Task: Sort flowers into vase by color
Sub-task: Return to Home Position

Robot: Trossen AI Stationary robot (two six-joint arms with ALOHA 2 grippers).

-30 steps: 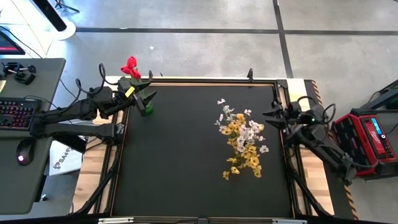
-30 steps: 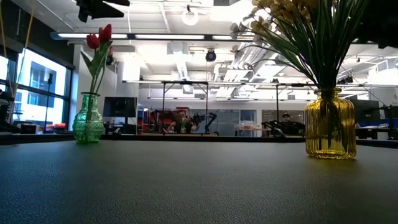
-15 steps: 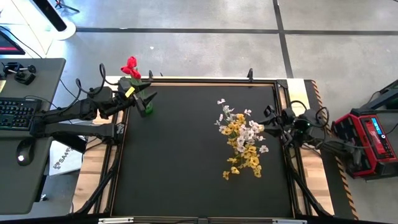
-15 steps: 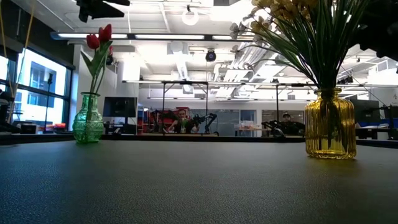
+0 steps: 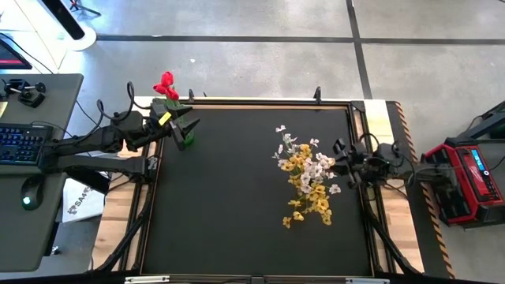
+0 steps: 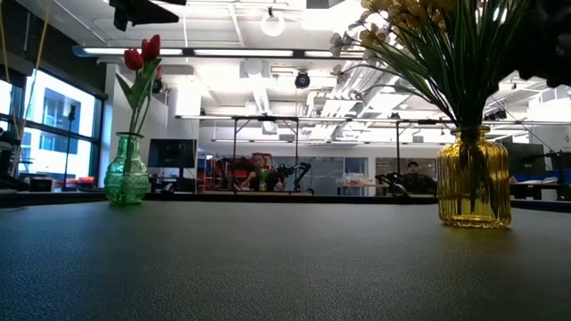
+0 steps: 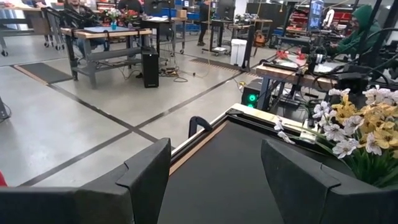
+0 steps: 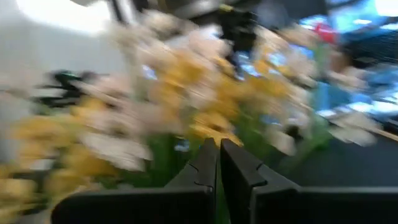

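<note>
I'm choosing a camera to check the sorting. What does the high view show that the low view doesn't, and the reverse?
Only the high view: both arms whole and the whole mat. Only the low view: the sides of the green vase and yellow vase, and the room behind. Both: the tulips and the yellow-white bouquet.

Straight down from overhead onto the whole desk (image 5: 237,205); level across it from desk-top height. Shared by all four: the yellow-and-white flowers (image 5: 309,175), close before the right wrist, farther from the left wrist.
</note>
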